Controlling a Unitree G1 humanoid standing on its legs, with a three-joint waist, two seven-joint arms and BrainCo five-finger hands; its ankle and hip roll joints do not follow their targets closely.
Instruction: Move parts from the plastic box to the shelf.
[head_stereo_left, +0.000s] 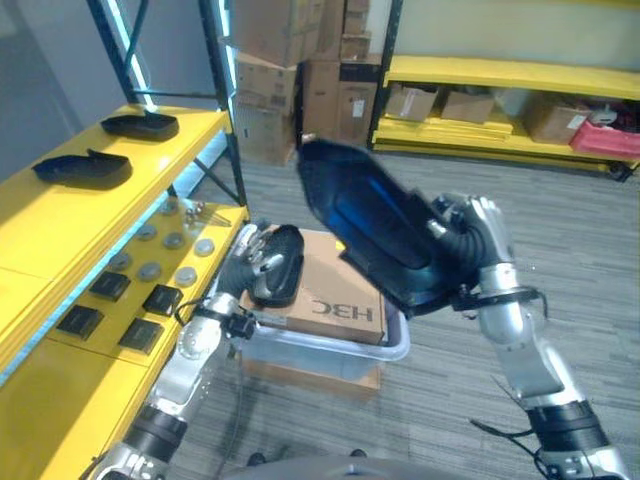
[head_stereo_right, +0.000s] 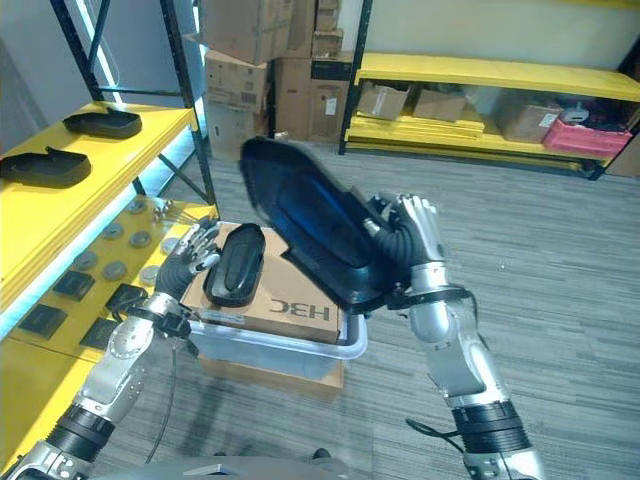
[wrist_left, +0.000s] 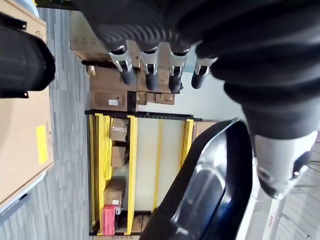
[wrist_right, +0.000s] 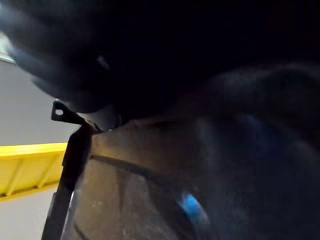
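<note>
Holding up a big dark curved panel (head_stereo_right: 310, 225), the right hand (head_stereo_right: 415, 240) had it lifted well clear of the plastic box (head_stereo_right: 345, 345), gripping it at the lower end with fingers wrapped round the edge. That part looked like a stiff molded shell, glossy and probably a bit slick, and light for its bulk I'd guess, but long enough to swing around if held only at one end. A grip nearer the middle or a second hand under the far tip would steady it.

Off to that hand's left, the left hand (head_stereo_left: 255, 255) hovered with loosely straight fingers near a smaller black part (head_stereo_left: 278, 265) lying on the cardboard carton (head_stereo_left: 340, 300) in the box, not closed on it.

Further left was the yellow shelf (head_stereo_left: 60, 215), with two dark parts (head_stereo_left: 85, 168) already on its upper level and bare room around them. The dark upright post (head_stereo_left: 225, 110) at the shelf corner seemed the thing to swing wide of.
</note>
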